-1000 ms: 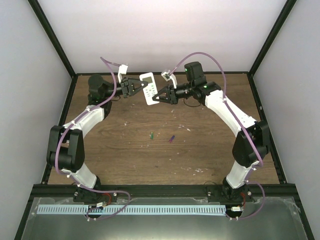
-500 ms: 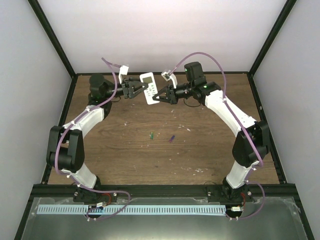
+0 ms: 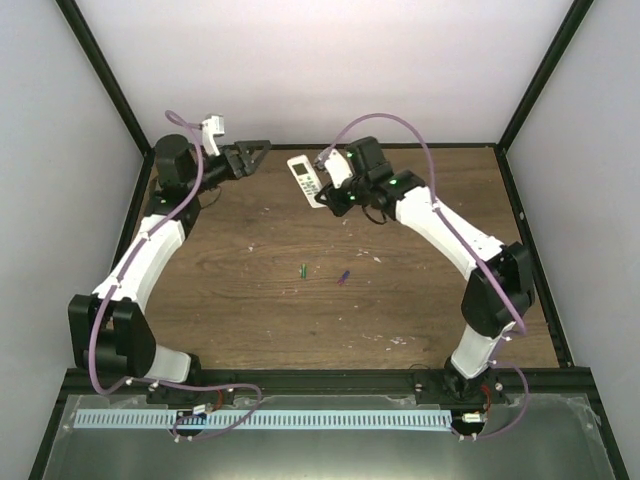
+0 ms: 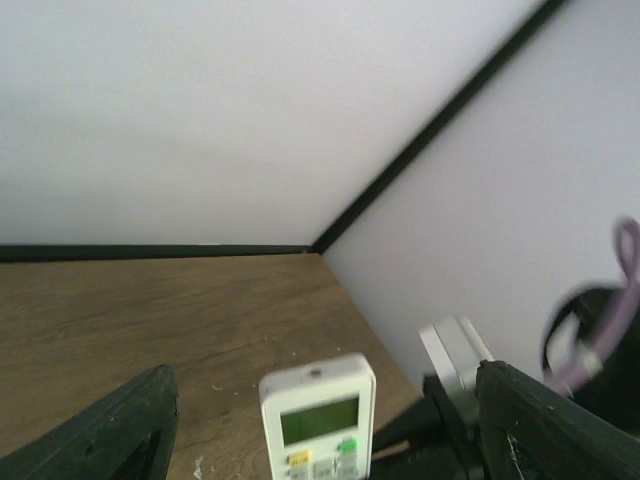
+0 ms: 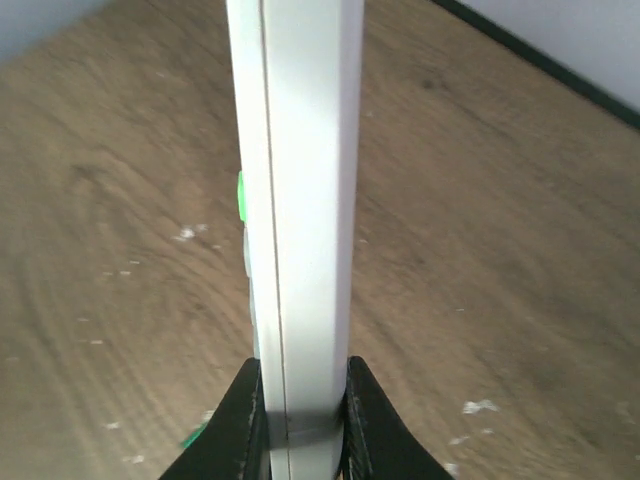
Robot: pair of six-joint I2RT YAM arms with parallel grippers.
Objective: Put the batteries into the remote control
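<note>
The white remote control (image 3: 306, 180) is held above the back of the table, its button face up, with my right gripper (image 3: 331, 196) shut on its near end. In the right wrist view the remote control (image 5: 300, 180) shows edge-on, pinched between both black fingers (image 5: 245, 420). My left gripper (image 3: 257, 158) stands open to the left of the remote control (image 4: 318, 415), apart from it, its fingers (image 4: 120, 430) wide either side in the left wrist view. The green battery (image 3: 302, 269) and the purple battery (image 3: 343, 277) lie mid-table.
The wooden table (image 3: 250, 300) is boxed in by white walls with black frame posts (image 3: 110, 90). Purple cables (image 3: 400, 110) loop above both wrists. The back wall is close behind both grippers.
My left gripper has opened, let go of the remote control and drawn back to the left. My right gripper still holds the remote control and has turned and shifted a little.
</note>
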